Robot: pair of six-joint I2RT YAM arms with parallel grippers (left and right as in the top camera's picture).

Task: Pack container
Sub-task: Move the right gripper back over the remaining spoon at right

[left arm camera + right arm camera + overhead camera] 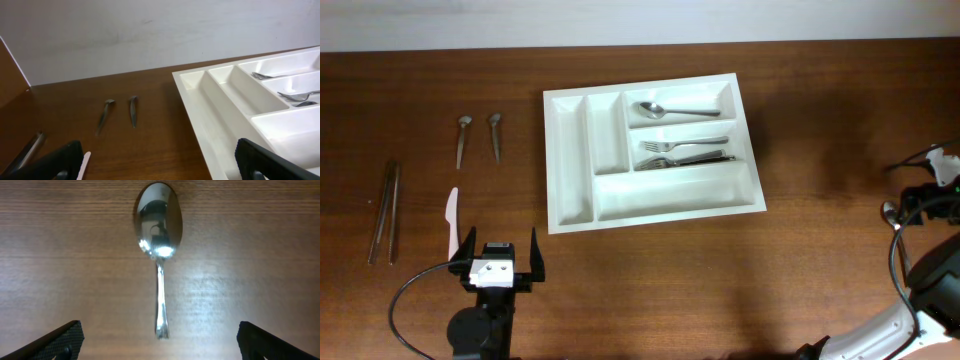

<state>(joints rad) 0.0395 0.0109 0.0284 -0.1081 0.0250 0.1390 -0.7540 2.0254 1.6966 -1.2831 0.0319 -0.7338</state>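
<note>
Both we see released: left end effector (503, 236) beside the white rectangular plastic cutlery tray (670, 192), right end effector (160, 341) over a silver metal spoon (159, 230).

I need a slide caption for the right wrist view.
A spoon lies on the wooden table below the open right jaws.

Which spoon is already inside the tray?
The spoon in the tray's far long slot; the other spoons lie on the table.
</note>
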